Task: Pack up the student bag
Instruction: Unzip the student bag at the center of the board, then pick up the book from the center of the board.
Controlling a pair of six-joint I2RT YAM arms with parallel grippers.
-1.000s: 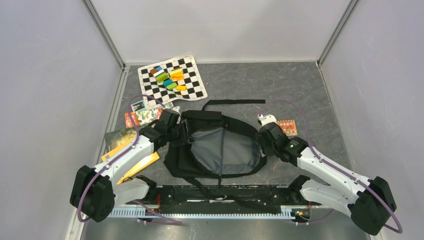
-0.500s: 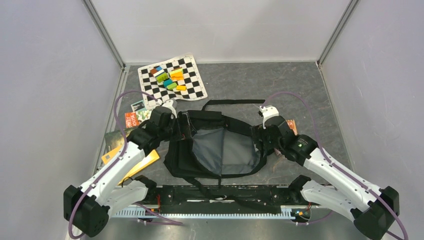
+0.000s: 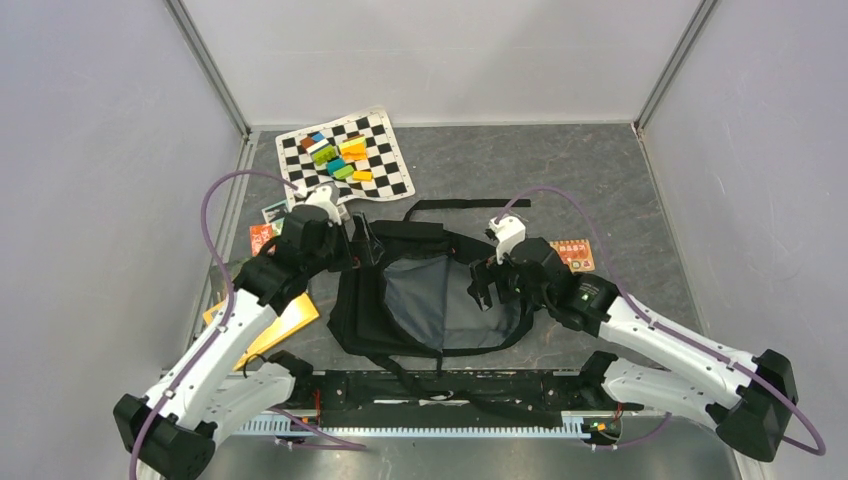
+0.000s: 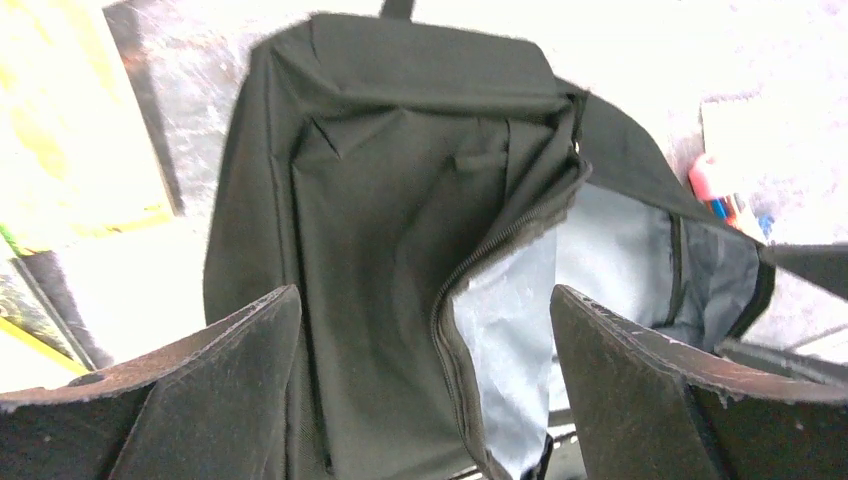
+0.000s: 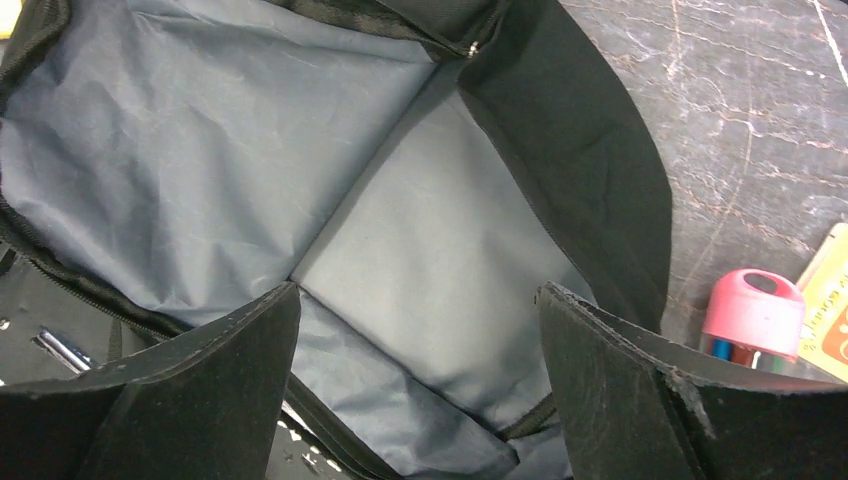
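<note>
The student bag (image 3: 430, 300) lies flat mid-table, a black backpack unzipped so its grey lining (image 3: 440, 295) shows. My left gripper (image 3: 365, 240) hovers open above the bag's left top corner. In the left wrist view its jaws (image 4: 425, 380) stand wide over the black front panel (image 4: 400, 200) and the zipper edge, holding nothing. My right gripper (image 3: 485, 285) hangs open over the right side of the opening. The right wrist view looks between its jaws (image 5: 420, 380) at the bare grey lining (image 5: 250, 150).
A checkered mat with coloured blocks (image 3: 345, 155) lies at the far left. Booklets (image 3: 265, 238) and a yellow folder (image 3: 280, 325) sit left of the bag. An orange card (image 3: 573, 253) and a pink-capped item (image 5: 752, 318) lie right of it. Straps trail over the near rail (image 3: 440, 385).
Both grippers have opened wide and come off the bag's rim. The left one rose and drew back; the right one moved left over the opening.
</note>
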